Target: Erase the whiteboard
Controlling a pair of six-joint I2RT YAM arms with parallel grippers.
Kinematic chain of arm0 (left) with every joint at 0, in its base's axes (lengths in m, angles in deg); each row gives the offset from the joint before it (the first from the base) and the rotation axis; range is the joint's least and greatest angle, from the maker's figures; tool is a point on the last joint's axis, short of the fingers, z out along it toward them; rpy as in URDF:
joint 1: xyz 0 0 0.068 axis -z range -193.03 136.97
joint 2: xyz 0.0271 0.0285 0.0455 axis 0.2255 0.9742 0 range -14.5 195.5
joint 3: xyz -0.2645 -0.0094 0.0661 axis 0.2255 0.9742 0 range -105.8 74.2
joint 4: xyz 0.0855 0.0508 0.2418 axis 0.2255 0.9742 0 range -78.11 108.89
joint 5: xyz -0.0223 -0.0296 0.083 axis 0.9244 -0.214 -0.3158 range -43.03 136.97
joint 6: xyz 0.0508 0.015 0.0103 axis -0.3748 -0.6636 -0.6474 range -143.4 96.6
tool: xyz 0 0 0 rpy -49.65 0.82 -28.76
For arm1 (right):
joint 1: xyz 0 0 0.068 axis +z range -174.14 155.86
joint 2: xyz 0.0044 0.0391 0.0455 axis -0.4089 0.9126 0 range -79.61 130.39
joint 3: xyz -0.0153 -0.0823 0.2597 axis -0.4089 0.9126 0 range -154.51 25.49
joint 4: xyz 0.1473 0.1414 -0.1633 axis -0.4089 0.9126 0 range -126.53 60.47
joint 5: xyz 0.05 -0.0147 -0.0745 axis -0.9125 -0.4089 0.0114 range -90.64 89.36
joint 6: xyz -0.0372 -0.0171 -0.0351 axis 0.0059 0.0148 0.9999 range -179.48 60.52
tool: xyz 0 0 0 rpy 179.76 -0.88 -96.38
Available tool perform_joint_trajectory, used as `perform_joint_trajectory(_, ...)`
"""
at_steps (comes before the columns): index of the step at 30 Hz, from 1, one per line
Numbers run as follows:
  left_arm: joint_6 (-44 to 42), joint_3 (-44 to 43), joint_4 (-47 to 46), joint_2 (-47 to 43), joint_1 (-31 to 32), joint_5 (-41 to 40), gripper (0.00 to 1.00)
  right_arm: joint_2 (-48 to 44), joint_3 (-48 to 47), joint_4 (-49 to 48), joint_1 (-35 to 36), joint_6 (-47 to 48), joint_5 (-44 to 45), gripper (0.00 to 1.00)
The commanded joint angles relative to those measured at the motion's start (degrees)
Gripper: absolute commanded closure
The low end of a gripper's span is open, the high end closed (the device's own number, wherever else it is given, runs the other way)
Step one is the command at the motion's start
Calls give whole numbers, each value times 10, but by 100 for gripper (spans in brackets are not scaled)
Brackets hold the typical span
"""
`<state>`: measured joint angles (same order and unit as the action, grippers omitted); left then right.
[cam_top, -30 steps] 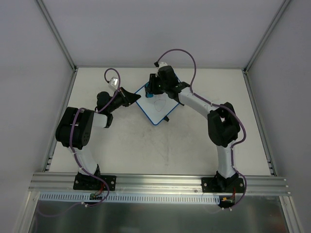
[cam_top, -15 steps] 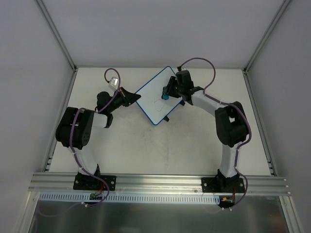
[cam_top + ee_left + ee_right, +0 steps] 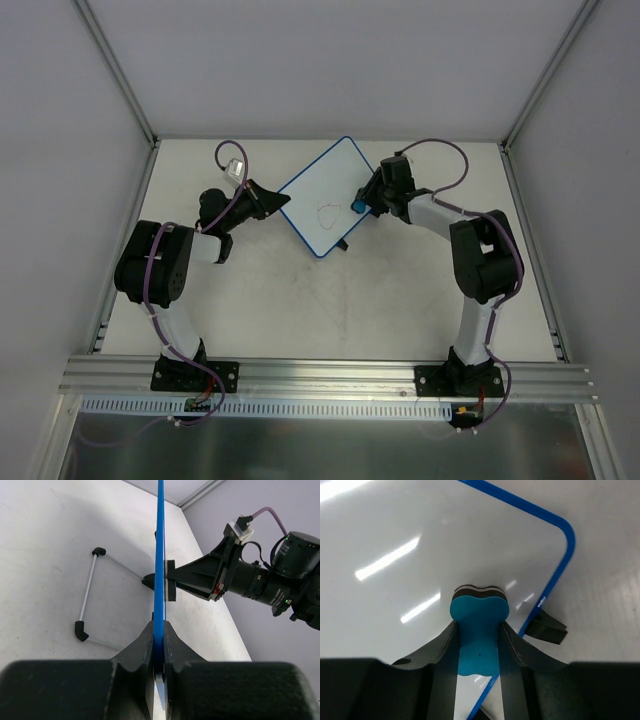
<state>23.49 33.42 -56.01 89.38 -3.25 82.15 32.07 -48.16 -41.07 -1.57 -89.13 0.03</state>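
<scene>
The whiteboard (image 3: 322, 188) is a white board with a thin blue rim, lying at the back middle of the table, and a faint red scribble (image 3: 326, 211) shows on it. My left gripper (image 3: 281, 203) is shut on its left edge; in the left wrist view the board's blue rim (image 3: 160, 555) runs edge-on between my jaws. My right gripper (image 3: 362, 203) is shut on a small blue eraser (image 3: 478, 630), whose felt end presses the board (image 3: 410, 555) near its right corner.
The board's wire stand with black feet (image 3: 82, 630) lies on the table under it. A black foot (image 3: 547, 628) sticks out past the board's rim. Metal frame rails (image 3: 120, 80) and grey walls border the table.
My right gripper has slid the eraser from the board's left middle across to its right edge. The red scribble is uncovered again. The left arm has not moved.
</scene>
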Motion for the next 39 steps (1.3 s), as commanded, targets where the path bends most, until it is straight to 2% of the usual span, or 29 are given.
perform_joint_trajectory(1,-46,-1,-18,5,4,21,100,6,47,59,-1,-26,64,100)
perform_joint_trajectory(8,-44,-4,-18,8,3,21,100,10,70,23,-13,-52,35,100)
perform_joint_trajectory(15,-44,-5,-19,9,2,22,100,13,62,-25,-8,-28,-26,100)
perform_joint_trajectory(21,-43,-5,-18,10,2,23,100,18,12,-36,42,41,-30,100)
perform_joint_trajectory(30,-44,-5,-18,10,3,25,100,36,-86,9,112,129,-28,100)
perform_joint_trajectory(39,-42,-12,-16,16,3,31,100,33,-98,12,165,183,-31,100)
